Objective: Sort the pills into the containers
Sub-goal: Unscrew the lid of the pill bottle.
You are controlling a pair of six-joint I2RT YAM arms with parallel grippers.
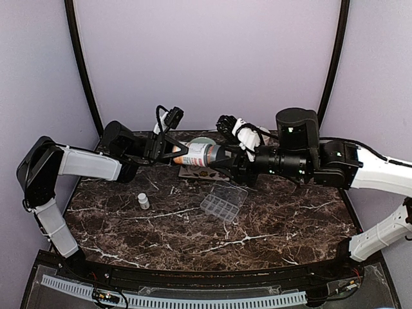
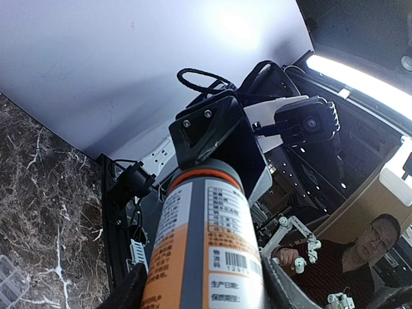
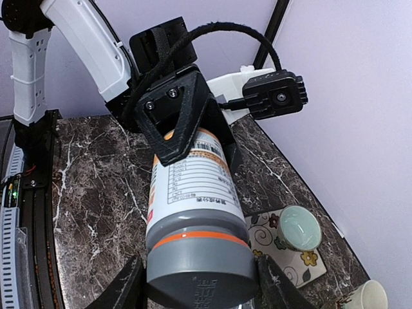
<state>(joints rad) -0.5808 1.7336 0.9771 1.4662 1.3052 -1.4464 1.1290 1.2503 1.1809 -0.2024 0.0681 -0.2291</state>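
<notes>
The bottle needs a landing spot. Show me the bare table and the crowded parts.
Bare: the wide stretch right of the pill box, and the front strip between the small white bottle and the table's near edge. Crowded: the back middle, where the orange bottle hangs by the patterned mat.

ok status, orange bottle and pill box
Left gripper shut on orange bottle body, right gripper on its cap, held above table. Pill box open. White bottle stands apart.
</notes>
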